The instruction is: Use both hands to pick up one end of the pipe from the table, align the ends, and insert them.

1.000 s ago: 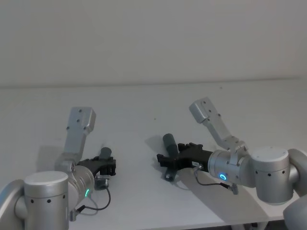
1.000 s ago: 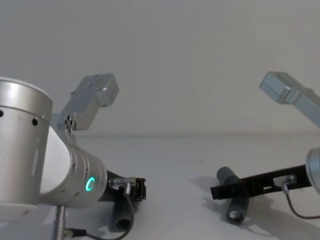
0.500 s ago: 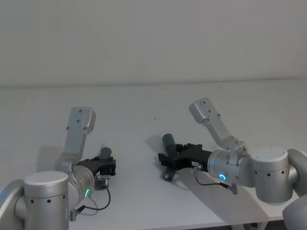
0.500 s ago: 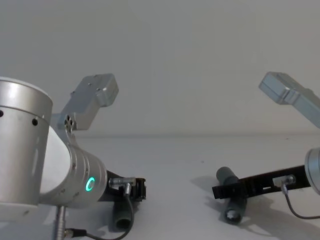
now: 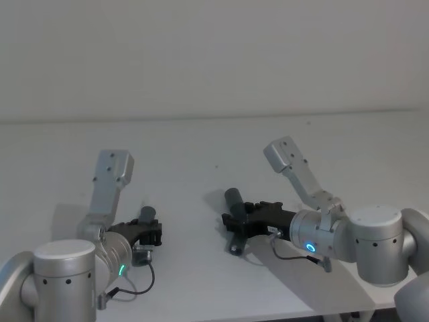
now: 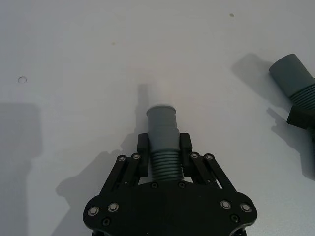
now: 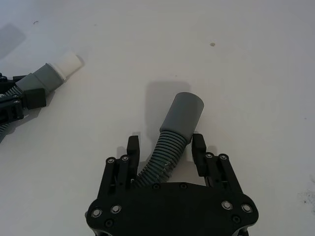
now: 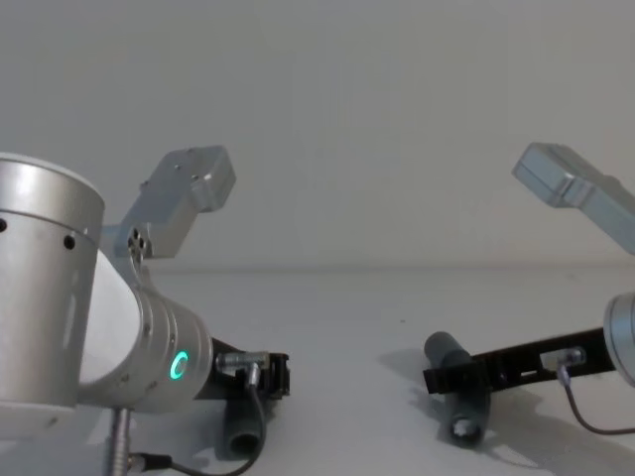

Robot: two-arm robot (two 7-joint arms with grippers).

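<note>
The pipe lies in two ribbed dark grey pieces on the white table (image 5: 201,144). My left gripper (image 6: 163,145) is shut on one piece (image 6: 162,162), whose grey cuff (image 6: 161,123) ends in a white tip (image 6: 155,96). In the head view this gripper (image 5: 153,231) sits at the near left. My right gripper (image 7: 165,145) is open and straddles the other piece (image 7: 170,147) behind its plain wide cuff (image 7: 183,115). A gap shows beside each finger. In the head view the right gripper (image 5: 231,225) is near the centre, with that piece (image 5: 233,198) lying crosswise through it.
Both silver forearms reach in from the near corners, the left (image 5: 110,181) and the right (image 5: 301,174). Thin grey cables (image 5: 144,278) hang near the wrists. A pale wall (image 5: 214,54) rises behind the table's far edge.
The right gripper has drawn back slightly to the right. The piece between its fingers has turned a little, its far end swinging left. The left gripper and its piece have not moved.
</note>
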